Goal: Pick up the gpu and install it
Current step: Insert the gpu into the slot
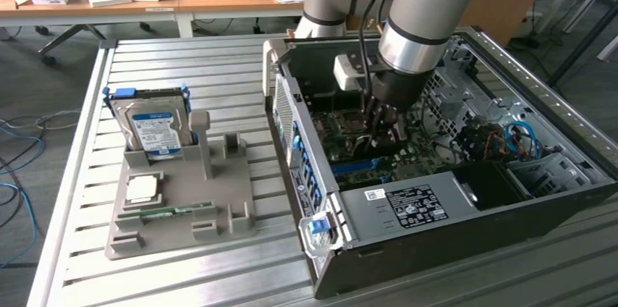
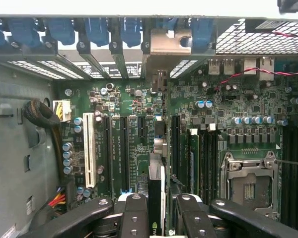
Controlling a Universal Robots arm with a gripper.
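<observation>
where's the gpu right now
In the wrist view the thin dark gpu card stands edge-on in the gripper, over the green motherboard slots.

Edge-on, the thin dark circuit-board gpu (image 2: pixel 156 191) is cut off by the wrist view's edge inside the black gripper (image 2: pixel 161 201).

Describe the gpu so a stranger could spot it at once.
Start at the open computer case on the exterior view's right. Inside, over the green motherboard, the gpu stands on edge between the fingers. It alone is a thin dark card ending in a silver bracket.
</observation>
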